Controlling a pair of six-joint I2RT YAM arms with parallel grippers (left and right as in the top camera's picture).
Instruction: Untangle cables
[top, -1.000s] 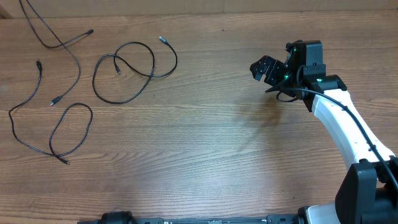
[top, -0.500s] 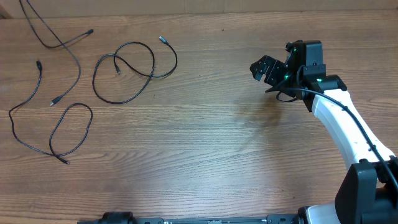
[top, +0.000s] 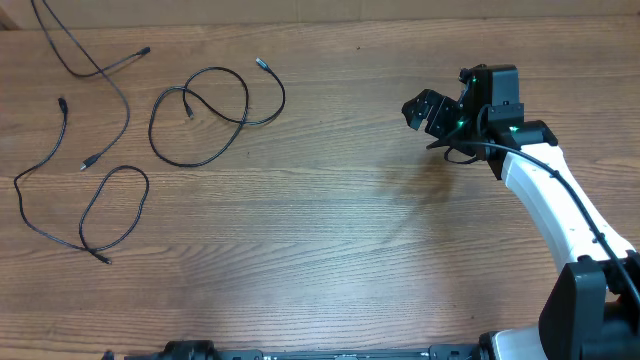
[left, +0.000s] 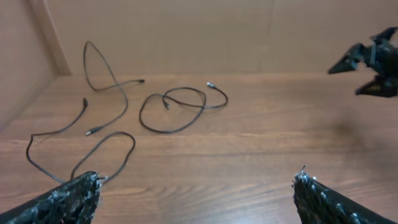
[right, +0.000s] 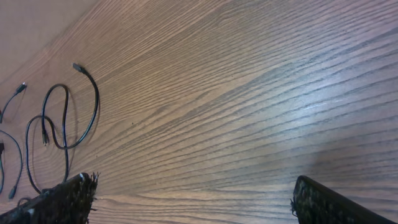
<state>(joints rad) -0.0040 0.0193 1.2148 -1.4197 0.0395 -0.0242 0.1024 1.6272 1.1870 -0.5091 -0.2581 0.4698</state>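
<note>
Three thin black cables lie apart on the left of the wooden table. A looped cable (top: 215, 69) is nearest the middle, a long curved cable (top: 128, 168) lies at the left, and a third cable (top: 126, 112) runs in from the back edge. My right gripper (top: 425, 110) hovers open at the right, far from them, with nothing between its fingers. The left gripper (left: 196, 179) is open over bare wood, with the looped cable (left: 163, 132) and the curved cable (left: 134, 140) ahead of it. In the right wrist view the gripper (right: 193, 182) is open and the looped cable (right: 97, 99) lies far left.
The wooden table (top: 330, 230) is backed by a plain brown wall (left: 186, 31). The right arm's white link (top: 555, 200) reaches in from the lower right corner. My right gripper (left: 370, 62) shows at the right edge of the left wrist view.
</note>
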